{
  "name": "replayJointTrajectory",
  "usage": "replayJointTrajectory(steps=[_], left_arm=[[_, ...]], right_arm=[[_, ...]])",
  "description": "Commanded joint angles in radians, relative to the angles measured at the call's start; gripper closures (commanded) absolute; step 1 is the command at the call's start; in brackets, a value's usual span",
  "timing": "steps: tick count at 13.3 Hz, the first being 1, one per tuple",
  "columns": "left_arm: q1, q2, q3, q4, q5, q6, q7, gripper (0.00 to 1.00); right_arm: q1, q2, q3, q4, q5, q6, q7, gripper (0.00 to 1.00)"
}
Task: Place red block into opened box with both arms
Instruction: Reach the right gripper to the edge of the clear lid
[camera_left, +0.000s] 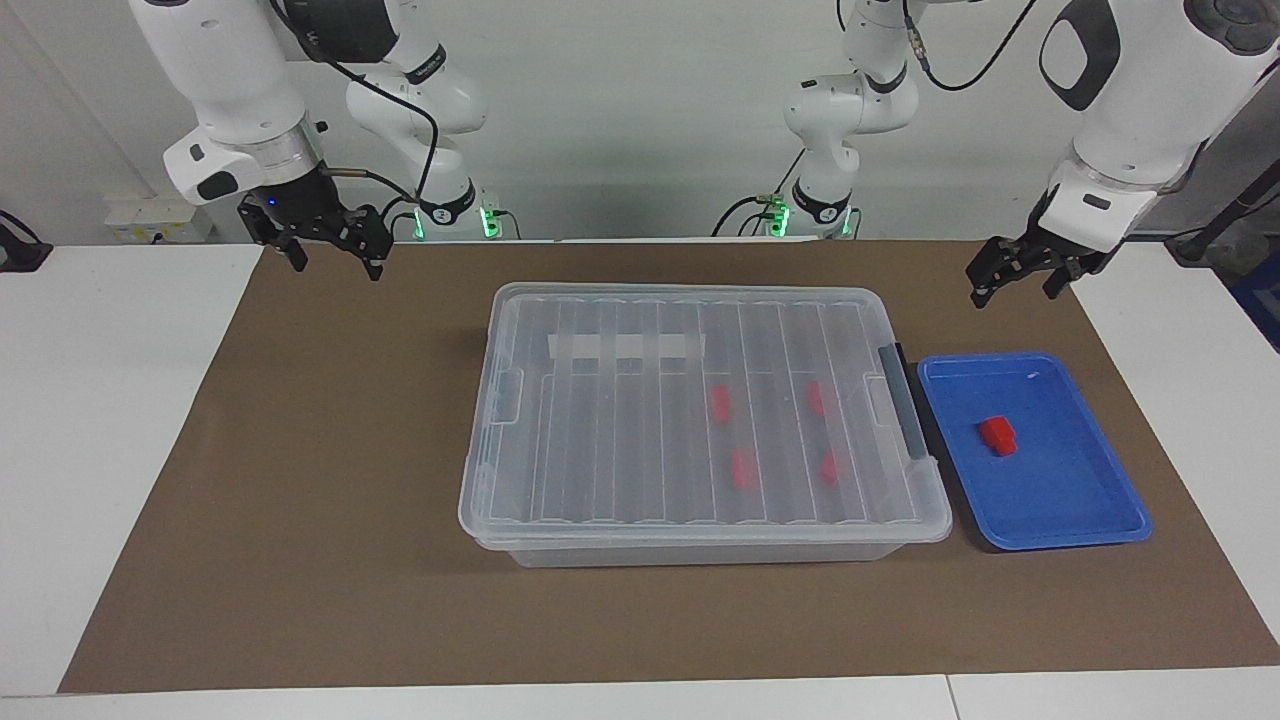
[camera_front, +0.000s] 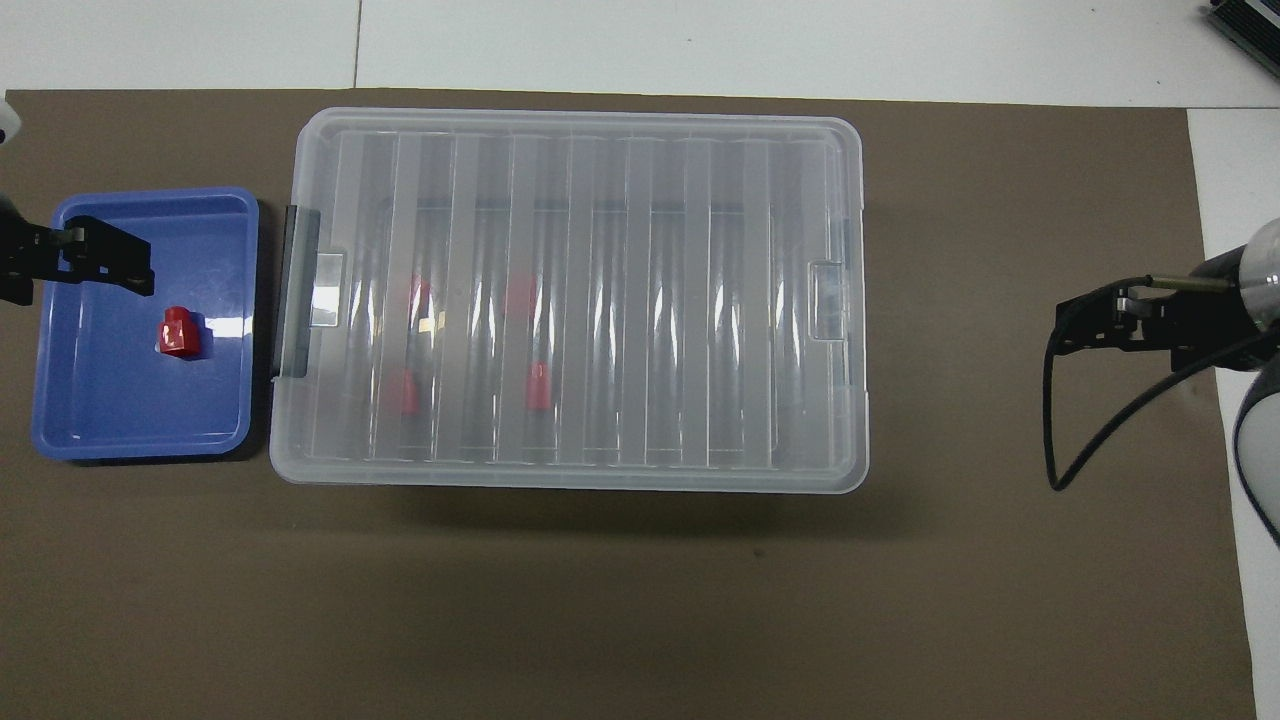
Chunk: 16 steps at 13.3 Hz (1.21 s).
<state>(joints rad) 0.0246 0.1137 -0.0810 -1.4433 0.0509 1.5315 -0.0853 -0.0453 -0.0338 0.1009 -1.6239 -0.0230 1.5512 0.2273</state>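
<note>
The red block (camera_left: 997, 435) lay alone in the blue tray (camera_left: 1100, 500), just beside the box (camera_left: 700, 540) at the left arm's end of the table, the box's lid (camera_left: 640, 420) shut over four more blocks. It looked light, rigid and slick, best pinched across its flat lower sides. The left gripper (camera_left: 1020, 280) over the mat near the tray and the right gripper (camera_left: 335, 255) over the mat's other end both hung wide-jawed and empty.

A robotics lab; two white arms (camera_left: 240, 90) over a paper-covered table (camera_left: 300, 500).
</note>
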Motion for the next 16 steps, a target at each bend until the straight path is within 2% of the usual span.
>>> replayJointTrajectory(steps=[1, 4, 8, 11, 16], left_arm=[[0.006, -0.031, 0.001, -0.037, 0.001, 0.019, 0.010, 0.00], [0.006, -0.031, 0.000, -0.037, 0.001, 0.019, 0.010, 0.00], [0.003, -0.031, 0.000, -0.037, 0.001, 0.019, 0.009, 0.00], [0.006, -0.031, 0.000, -0.037, 0.001, 0.019, 0.009, 0.00], [0.005, -0.031, 0.000, -0.037, 0.001, 0.019, 0.010, 0.00]], right_arm=[[-0.007, -0.031, 0.002, -0.037, 0.000, 0.026, -0.002, 0.00], [-0.005, -0.029, 0.003, -0.043, 0.000, 0.038, -0.002, 0.00], [-0.002, -0.048, 0.006, -0.135, 0.002, 0.142, 0.012, 0.00], [0.048, -0.048, 0.006, -0.217, 0.005, 0.240, 0.092, 0.00], [0.140, -0.017, 0.006, -0.287, 0.005, 0.392, 0.129, 0.00]])
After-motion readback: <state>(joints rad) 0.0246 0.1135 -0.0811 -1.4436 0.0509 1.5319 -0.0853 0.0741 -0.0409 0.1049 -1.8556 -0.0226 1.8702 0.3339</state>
